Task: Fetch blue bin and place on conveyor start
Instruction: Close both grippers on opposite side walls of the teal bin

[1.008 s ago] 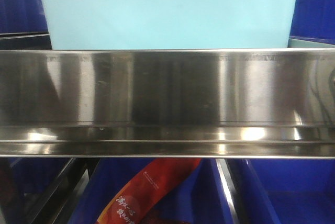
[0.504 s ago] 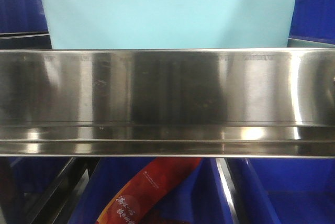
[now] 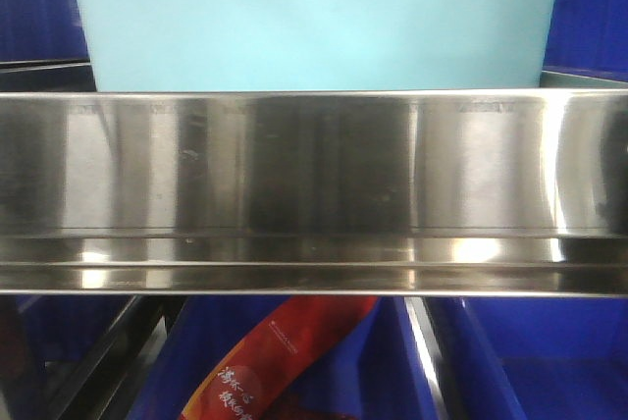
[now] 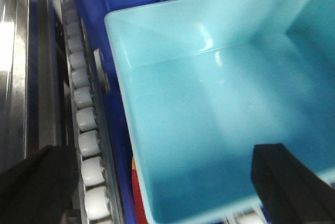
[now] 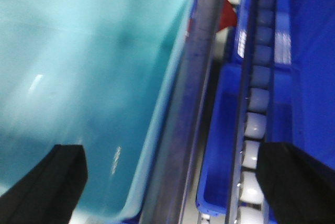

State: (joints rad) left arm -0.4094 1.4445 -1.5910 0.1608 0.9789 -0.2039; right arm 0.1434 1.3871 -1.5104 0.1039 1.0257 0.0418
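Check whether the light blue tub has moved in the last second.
No. The tub meets the steel rail at the same spots along its top edge as before.

bin (image 3: 314, 27) behind shelf rail (image 3: 314, 175), packet (image 3: 275, 361) below

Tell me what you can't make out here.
Front view: the steel rail hides the base of the pale blue bin.
Front view: the red packet is cut off by the bottom edge.
Right wrist view: blur smears the bin's inside.
Wrist views: left hand and right hand show only dark fingertips.
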